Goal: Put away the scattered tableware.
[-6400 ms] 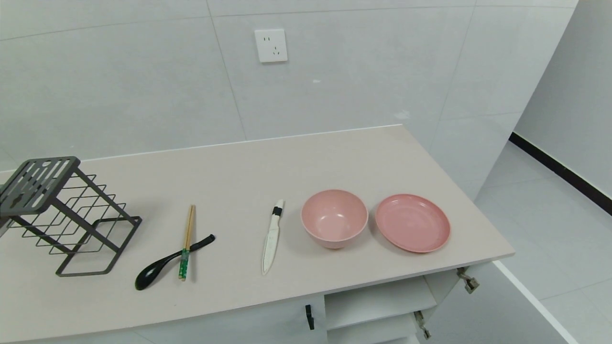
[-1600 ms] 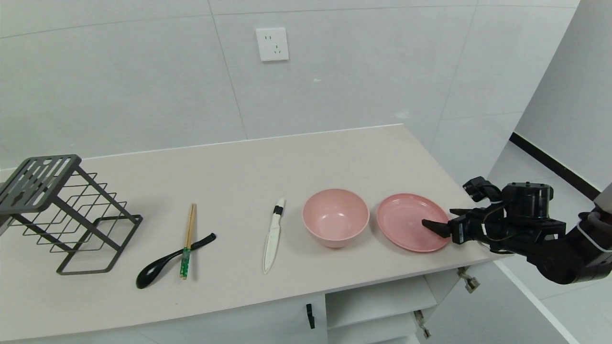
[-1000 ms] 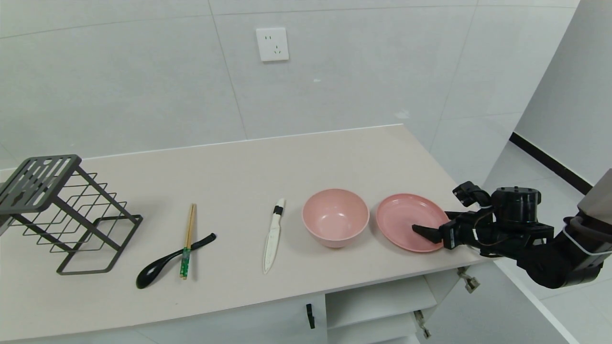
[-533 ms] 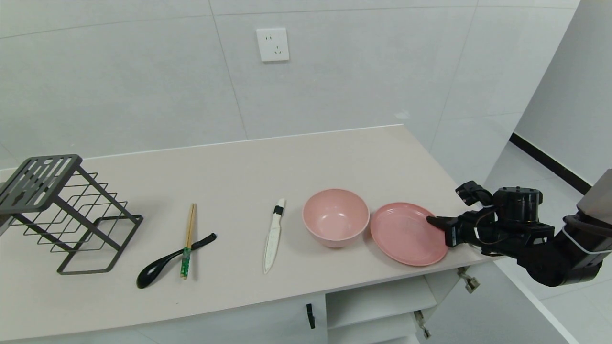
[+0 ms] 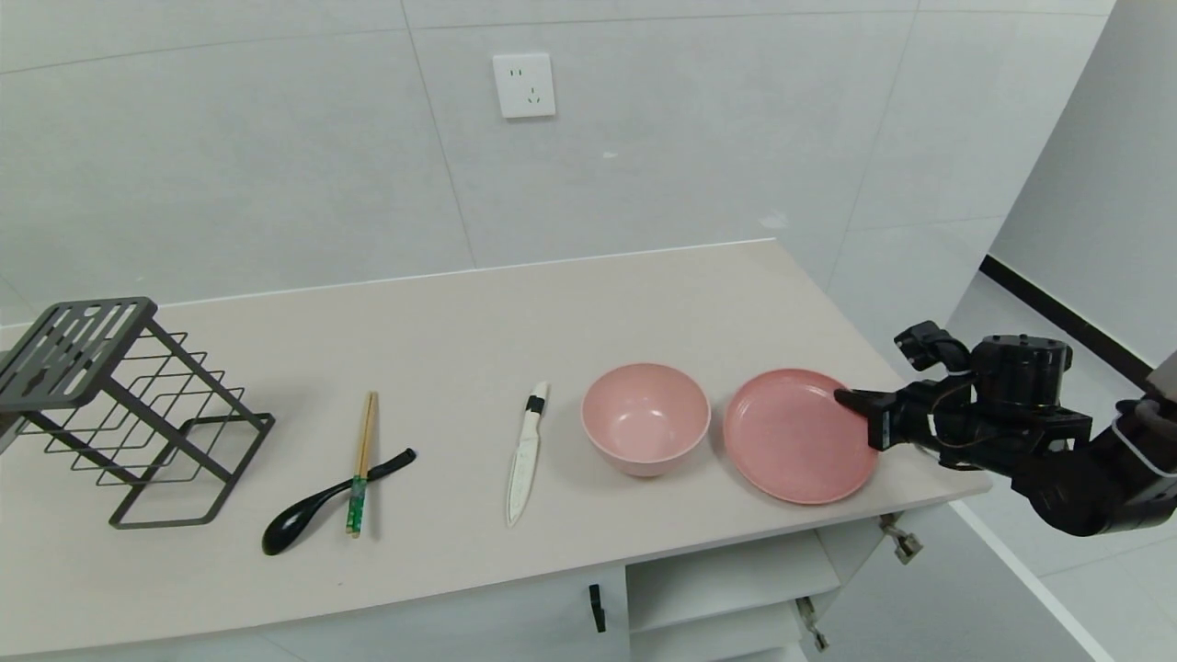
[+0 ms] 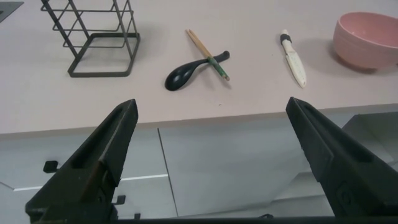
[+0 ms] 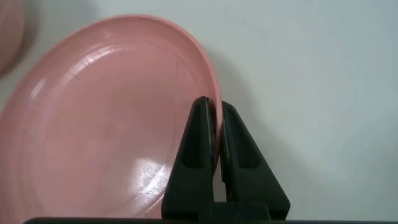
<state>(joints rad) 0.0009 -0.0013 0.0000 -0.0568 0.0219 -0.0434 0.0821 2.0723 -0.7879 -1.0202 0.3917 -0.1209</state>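
A pink plate (image 5: 795, 437) sits near the counter's right front corner, tilted with its right rim raised. My right gripper (image 5: 851, 401) is shut on that right rim; the right wrist view shows the plate (image 7: 106, 124) with its rim pinched at my right gripper (image 7: 213, 104). Left of it stands a pink bowl (image 5: 645, 418) (image 6: 367, 38). Further left lie a white knife (image 5: 524, 455) (image 6: 292, 56), a black spoon (image 5: 317, 504) (image 6: 193, 70) and chopsticks (image 5: 360, 462) (image 6: 208, 55) crossing the spoon. My left gripper (image 6: 211, 155) hangs open in front of the counter edge, higher than the tabletop.
A black wire rack (image 5: 106, 405) (image 6: 99, 34) stands at the counter's left end. An open cabinet shelf (image 5: 726, 579) lies under the right part of the counter. The countertop (image 5: 515, 313) behind the tableware is bare up to the wall.
My right arm came in from the right, slid its fingers over the plate's rim and shut on it. The plate shifted and its right rim lifted.
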